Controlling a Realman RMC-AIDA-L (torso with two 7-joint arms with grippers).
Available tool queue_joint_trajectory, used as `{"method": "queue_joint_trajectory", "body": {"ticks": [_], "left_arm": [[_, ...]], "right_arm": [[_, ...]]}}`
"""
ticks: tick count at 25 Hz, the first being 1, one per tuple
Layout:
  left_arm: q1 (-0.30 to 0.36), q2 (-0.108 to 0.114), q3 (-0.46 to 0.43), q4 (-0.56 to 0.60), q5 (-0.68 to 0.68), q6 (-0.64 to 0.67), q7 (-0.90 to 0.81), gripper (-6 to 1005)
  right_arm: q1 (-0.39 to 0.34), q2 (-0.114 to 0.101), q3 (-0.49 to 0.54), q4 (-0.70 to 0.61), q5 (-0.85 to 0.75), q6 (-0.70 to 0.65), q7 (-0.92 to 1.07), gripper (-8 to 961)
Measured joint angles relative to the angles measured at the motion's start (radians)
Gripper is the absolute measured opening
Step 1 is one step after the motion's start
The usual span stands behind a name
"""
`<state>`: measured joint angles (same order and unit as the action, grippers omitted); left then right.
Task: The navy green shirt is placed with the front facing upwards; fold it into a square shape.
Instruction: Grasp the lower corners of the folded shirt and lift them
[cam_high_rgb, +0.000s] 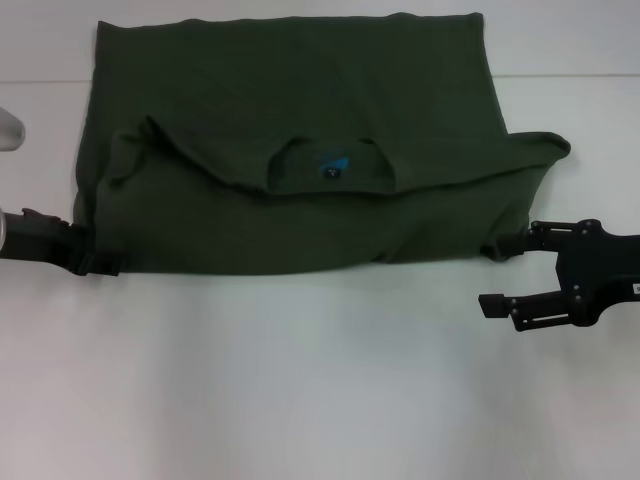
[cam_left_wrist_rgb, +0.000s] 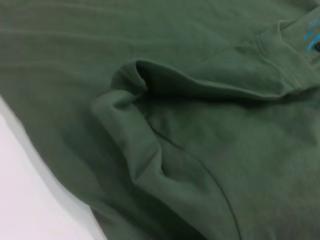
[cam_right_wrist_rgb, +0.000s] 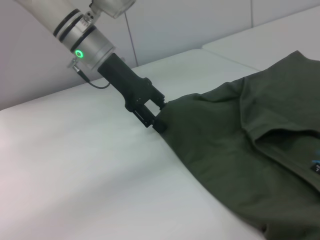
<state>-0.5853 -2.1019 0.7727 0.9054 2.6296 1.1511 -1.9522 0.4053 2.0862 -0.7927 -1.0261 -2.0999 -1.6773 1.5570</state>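
Observation:
The navy green shirt (cam_high_rgb: 290, 130) lies across the far half of the white table, with its near part folded back so the round collar and small dark neck label (cam_high_rgb: 333, 170) sit mid-shirt. Some blue printing shows. My left gripper (cam_high_rgb: 88, 255) is at the shirt's near left corner and just starting to close at its edge; it also shows in the right wrist view (cam_right_wrist_rgb: 154, 119). My right gripper (cam_high_rgb: 497, 276) is open just off the near right corner, its upper finger above the cloth edge. The left wrist view shows folded shirt cloth (cam_left_wrist_rgb: 175, 150) and a strip of white table.
The white table (cam_high_rgb: 300, 380) runs bare from the shirt's near edge to the front. A seam between table panels (cam_high_rgb: 560, 76) runs along the back. A grey rounded object (cam_high_rgb: 8, 130) sits at the left edge.

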Motion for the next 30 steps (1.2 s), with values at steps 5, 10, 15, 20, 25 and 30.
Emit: {"method": "queue_joint_trajectory", "body": {"ticks": [5,10,15,20,25,30], "left_arm": [[0.005,-0.005,0.001,0.018,0.003,0.002,-0.004,842],[0.004,-0.009,0.021,0.014,0.000,0.005,0.013,683],[0.005,-0.009,0.026,0.017,-0.009,0.006,0.029,364],[0.002,-0.010,0.021,0.019,-0.019,0.013,0.046,150],[-0.005,-0.006,0.019,0.019,-0.022,0.033,0.044,33],[-0.010,-0.009,0.023,0.023,-0.022,0.056,0.043,33]], "right_arm": [[0.000,0.000,0.001,0.000,0.002,0.004,0.000,925],[0.002,0.000,0.001,0.000,0.003,0.007,0.000,926],[0.002,0.000,0.002,0.002,0.004,0.015,0.000,926],[0.003,0.000,0.007,0.011,0.005,0.023,0.000,925],[0.003,0.000,0.029,0.009,0.003,0.036,0.018,925],[0.003,-0.004,0.037,-0.064,-0.062,0.094,0.157,926]]}}
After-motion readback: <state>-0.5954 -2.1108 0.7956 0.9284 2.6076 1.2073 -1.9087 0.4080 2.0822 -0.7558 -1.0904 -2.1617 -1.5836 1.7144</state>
